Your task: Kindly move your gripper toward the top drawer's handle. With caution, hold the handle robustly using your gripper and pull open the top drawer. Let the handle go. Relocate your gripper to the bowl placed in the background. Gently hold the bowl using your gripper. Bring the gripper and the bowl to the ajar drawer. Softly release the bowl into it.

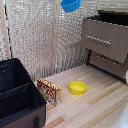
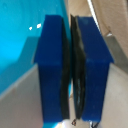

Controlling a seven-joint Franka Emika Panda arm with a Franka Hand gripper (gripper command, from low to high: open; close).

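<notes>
Wrist view, nearest: the gripper [image 2: 72, 75] fills the picture, its two dark blue fingers [image 2: 50, 75] pressed almost together. A thin dark edge is pinched in the narrow slit between the black pads. Bright blue surface, the bowl [image 2: 20, 45], spreads beside and behind the fingers. The jaws are thus clenched on the bowl's rim.

Exterior view, foreground: a black fabric case [image 1: 20, 97] stands open at the exterior view's left, on a pale wooden table [image 1: 95, 107]. Just beside the case stands a small printed carton [image 1: 49, 91], upright on its long edge. Near the carton, toward the exterior view's right, a yellow bowl [image 1: 77, 87] rests upright on the table.

Exterior view, farther back: a dark cabinet stands at the exterior view's right. The top drawer [image 1: 105, 37] juts out beyond the lower drawer [image 1: 107, 62], so it is open. The handle [image 1: 98, 39] is a slim silver bar across its front. A woven pale screen [image 1: 40, 35] closes the background.

The blue bowl [image 1: 70, 5] hangs high in the air at the top edge of the exterior view, tilted, well above the table. It lies toward the exterior view's left of the open drawer. The arm itself is out of this picture, except for a white part at the right edge.
</notes>
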